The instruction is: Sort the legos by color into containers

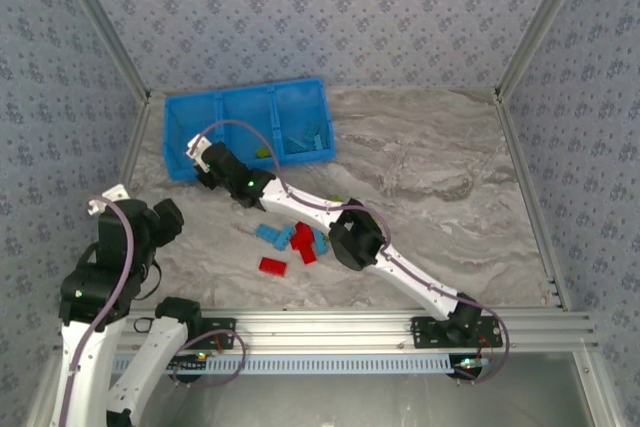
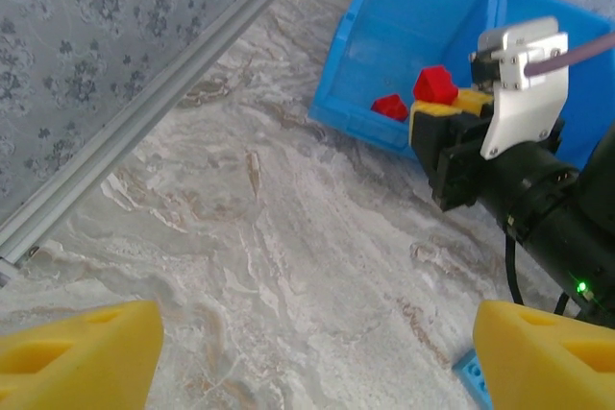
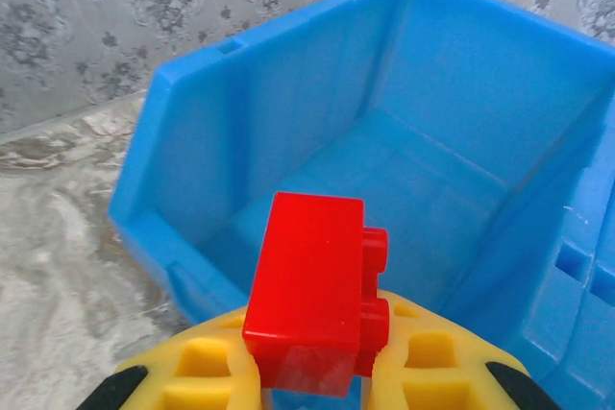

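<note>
My left tool (image 2: 307,362) hangs spread over the desk (image 2: 288,237). The right tool (image 3: 309,376) pinches a red lego (image 3: 307,300) at the left container's (image 3: 432,84) near wall — I'd push further inside, since clearance looks marginal, then release low.

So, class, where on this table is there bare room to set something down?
Freest: the table right of the right arm, up to the side rail. A smaller strip between bin and left arm. Crowded: loose bricks at the right arm's elbow.
</note>
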Motion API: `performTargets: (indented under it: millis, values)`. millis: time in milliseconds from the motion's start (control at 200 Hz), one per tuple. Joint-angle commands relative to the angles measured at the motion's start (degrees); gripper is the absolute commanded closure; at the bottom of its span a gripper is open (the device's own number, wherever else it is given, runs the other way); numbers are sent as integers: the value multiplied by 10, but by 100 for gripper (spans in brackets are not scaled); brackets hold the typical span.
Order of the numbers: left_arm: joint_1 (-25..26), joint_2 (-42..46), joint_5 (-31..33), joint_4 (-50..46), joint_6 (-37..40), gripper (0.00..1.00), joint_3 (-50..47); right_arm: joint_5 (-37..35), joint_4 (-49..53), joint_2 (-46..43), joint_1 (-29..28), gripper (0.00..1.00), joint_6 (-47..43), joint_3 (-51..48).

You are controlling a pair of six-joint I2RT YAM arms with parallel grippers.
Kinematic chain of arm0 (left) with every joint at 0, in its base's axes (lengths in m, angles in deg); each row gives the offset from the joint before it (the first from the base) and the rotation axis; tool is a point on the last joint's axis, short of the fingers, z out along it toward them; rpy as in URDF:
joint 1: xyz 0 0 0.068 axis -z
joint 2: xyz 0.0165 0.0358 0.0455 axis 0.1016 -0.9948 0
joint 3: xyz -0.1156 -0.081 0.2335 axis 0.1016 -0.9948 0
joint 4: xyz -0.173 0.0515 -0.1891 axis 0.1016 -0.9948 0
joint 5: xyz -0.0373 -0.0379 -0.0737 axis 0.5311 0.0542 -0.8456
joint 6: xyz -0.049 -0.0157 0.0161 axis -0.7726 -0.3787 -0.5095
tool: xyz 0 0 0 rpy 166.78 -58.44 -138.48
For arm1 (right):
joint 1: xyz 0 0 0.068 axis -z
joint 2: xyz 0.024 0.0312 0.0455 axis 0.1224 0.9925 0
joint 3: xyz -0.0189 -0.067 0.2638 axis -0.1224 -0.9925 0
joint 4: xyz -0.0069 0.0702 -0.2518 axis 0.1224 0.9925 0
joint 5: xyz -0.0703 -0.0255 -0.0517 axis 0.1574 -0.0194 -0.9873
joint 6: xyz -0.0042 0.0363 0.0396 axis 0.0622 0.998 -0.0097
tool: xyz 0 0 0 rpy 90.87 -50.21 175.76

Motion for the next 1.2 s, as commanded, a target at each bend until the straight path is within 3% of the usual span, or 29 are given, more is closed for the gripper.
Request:
performTargets:
  millis: [0,85,175,220,340,485,625,685,765,835,914,1014,1194]
  values:
    - [-4,9,-16,-2,12,15,-21,-36,-60,24,6,79,-37,54]
    - [-4,19,-18,3,10,15,-30,-23,-88,30,14,75,-31,58]
    - [-4,23,-14,4,11,15,-35,-4,-92,36,20,48,-17,77]
    - [-4,23,-10,7,13,15,-36,-1,-91,35,19,40,-18,82]
    - [-4,20,-9,13,16,14,-39,8,-88,25,19,35,-16,86]
    - [-4,13,-27,18,10,14,-39,-1,-56,-4,10,37,-13,85]
    - [-4,-11,-76,19,3,13,-32,-16,83,-90,12,36,53,56]
    - [-4,-27,-107,21,2,13,-29,-18,121,-156,14,36,70,-20]
    - [-4,-50,-150,28,-7,13,-33,-14,87,-281,15,34,66,-203]
    - [-4,-69,-193,38,-27,13,-42,10,53,-397,25,29,80,-359]
    - [2,-91,-255,61,-65,14,-62,44,92,-504,48,27,107,-474]
    - [67,-118,-272,96,-115,16,-99,34,167,-631,57,21,106,-575]
    - [303,-221,-168,160,-225,13,-147,61,306,-807,53,3,159,-704]
